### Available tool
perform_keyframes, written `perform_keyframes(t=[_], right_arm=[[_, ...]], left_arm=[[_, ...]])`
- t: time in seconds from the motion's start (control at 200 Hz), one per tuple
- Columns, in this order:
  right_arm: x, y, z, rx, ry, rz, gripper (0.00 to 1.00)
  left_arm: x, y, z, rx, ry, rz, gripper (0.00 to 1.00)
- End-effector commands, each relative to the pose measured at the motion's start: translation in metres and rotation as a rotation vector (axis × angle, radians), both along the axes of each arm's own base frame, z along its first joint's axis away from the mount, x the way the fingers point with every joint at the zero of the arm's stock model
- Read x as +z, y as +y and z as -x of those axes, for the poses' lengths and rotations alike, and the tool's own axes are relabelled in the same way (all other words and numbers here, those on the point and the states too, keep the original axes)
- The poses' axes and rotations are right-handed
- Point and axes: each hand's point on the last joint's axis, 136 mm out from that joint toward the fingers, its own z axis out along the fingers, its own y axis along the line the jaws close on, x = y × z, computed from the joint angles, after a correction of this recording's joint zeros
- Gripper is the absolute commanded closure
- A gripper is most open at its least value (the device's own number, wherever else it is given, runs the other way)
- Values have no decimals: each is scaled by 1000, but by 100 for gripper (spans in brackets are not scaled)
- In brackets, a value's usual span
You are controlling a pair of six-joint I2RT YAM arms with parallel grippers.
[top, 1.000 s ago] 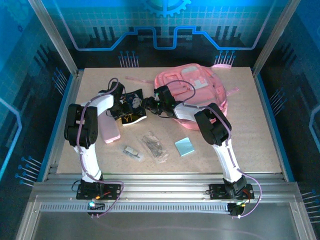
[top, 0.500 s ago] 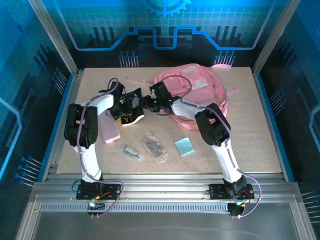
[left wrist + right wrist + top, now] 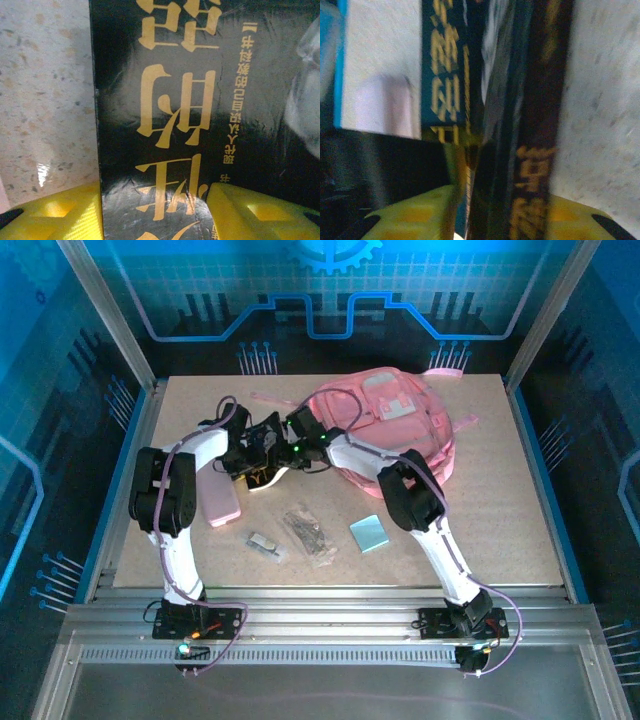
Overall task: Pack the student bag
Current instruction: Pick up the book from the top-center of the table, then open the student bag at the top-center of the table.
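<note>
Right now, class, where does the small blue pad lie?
Top view: the blue pad lies on the table, right of the clear packet, nearer than the student bag.

The student bag (image 3: pixel 400 415) lies at the back of the table (image 3: pixel 520 530), right of centre. Just left of it is a book (image 3: pixel 160 100), with the left pincer (image 3: pixel 244 453) at its left side and the right pincer (image 3: pixel 285 447) at its right. Nearer the front, from left to right, lie a long case (image 3: pixel 220 502), a small packet (image 3: pixel 264 542), a pouch (image 3: pixel 310 530) and a square pad (image 3: pixel 369 533).
</note>
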Motion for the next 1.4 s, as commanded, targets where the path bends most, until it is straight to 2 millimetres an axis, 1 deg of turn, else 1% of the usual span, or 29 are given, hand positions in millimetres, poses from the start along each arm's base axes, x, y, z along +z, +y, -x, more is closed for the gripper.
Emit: perform_keyframes(t=[0.0, 0.06, 0.175, 0.245, 0.305, 0.34, 0.36, 0.365, 0.375, 0.39, 0.435, 0.44, 0.46, 0.485, 0.5, 0.555, 0.58, 0.615, 0.685, 0.755, 0.76, 0.85, 0.901, 1.006, 1.086, 1.196, 1.301, 1.396], right_arm=[[-23, 40, 63, 177, 116, -16, 67], [-21, 41, 63, 178, 109, -22, 73], [-9, 34, 56, 159, 71, -21, 79], [5, 27, 50, 146, 51, -41, 85], [19, 22, 46, 146, 42, -68, 91], [29, 18, 44, 152, 33, -84, 95], [28, 16, 44, 156, 34, -85, 97], [35, 15, 43, 156, 25, -93, 98], [43, 14, 43, 158, 15, -99, 99], [48, 11, 42, 160, 9, -104, 100], [61, 3, 41, 167, -11, -109, 100], [65, 2, 41, 170, -17, -112, 100], [71, -3, 40, 172, -27, -115, 100], [79, -7, 41, 177, -38, -122, 100], [82, -10, 41, 179, -44, -122, 100], [102, -24, 44, 193, -68, -137, 100], [110, -31, 46, 197, -79, -138, 100], [120, -42, 49, 199, -93, -135, 100], [137, -69, 55, 191, -118, -112, 100], [152, -99, 62, 164, -137, -90, 100], [152, -99, 62, 164, -137, -90, 100], [170, -146, 67, 94, -153, -67, 100], [176, -174, 70, 41, -156, -43, 100], [187, -236, 73, -95, -174, 4, 100], [191, -285, 75, -216, -178, 29, 100], [196, -348, 82, -379, -196, 70, 100], [199, -402, 92, -527, -208, 119, 100], [198, -442, 102, -649, -213, 172, 100]], left_arm=[[-12, -42, 4, -57, 21, 144, 44], [-12, -42, 4, -59, 22, 142, 44], [-10, -41, 4, -62, 17, 136, 44], [-5, -40, 3, -62, 6, 133, 42], [5, -40, -1, -62, -18, 134, 36], [14, -41, -3, -61, -40, 139, 32], [19, -41, -5, -62, -54, 142, 30], [21, -41, -5, -62, -58, 143, 30], [24, -41, -6, -62, -65, 144, 29], [30, -42, -8, -63, -79, 148, 28], [46, -43, -12, -61, -118, 159, 25], [49, -43, -13, -62, -125, 161, 25], [57, -44, -15, -62, -145, 169, 19], [68, -46, -18, -64, -172, 180, 17], [74, -47, -19, -65, -187, 189, 14], [100, -53, -24, -69, -249, 229, 11], [110, -57, -27, -73, -277, 255, 6], [126, -62, -30, -76, -319, 293, 6], [151, -74, -33, -99, -387, 349, 6], [171, -89, -33, -144, -445, 359, 6], [172, -90, -33, -149, -448, 358, 6], [190, -116, -30, -241, -516, 348, 6], [196, -136, -26, -310, -550, 335, 7], [196, -179, -18, -458, -589, 288, 7], [189, -211, -12, -558, -585, 268, 8], [182, -252, -5, -694, -603, 224, 8], [176, -293, 2, -820, -618, 193, 8], [167, -329, 8, -927, -625, 155, 8]])
